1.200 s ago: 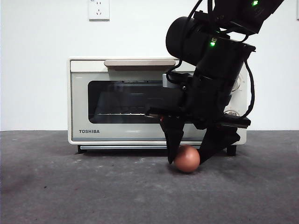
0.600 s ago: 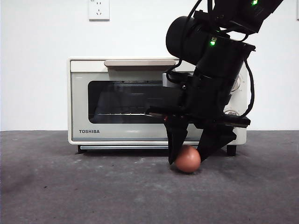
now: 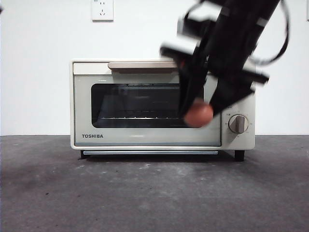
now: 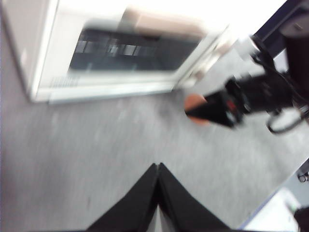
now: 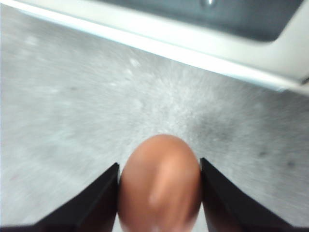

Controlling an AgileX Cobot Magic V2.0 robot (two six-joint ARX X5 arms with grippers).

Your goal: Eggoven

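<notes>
The reddish-brown egg [image 3: 198, 115] hangs in the air in front of the oven's glass door, with my right gripper [image 3: 202, 107] shut on it; that arm is blurred with motion. In the right wrist view the egg [image 5: 160, 182] fills the gap between the two black jaws of my right gripper [image 5: 159, 189]. The cream TOSHIBA oven [image 3: 120, 137] stands at the back with its door closed. My left gripper [image 4: 158, 180] is shut and empty, well back from the oven [image 4: 111, 84], and its view shows the egg [image 4: 195, 103] in the other gripper.
A tan handle [image 3: 144, 65] runs along the top of the oven door, and a knob [image 3: 238, 123] shows at the oven's lower right. The grey table [image 3: 145, 193] stretches in front. A white wall socket [image 3: 102, 9] sits high on the back wall.
My right gripper closed on the egg and lifted it off the table, up to the height of the oven door.
</notes>
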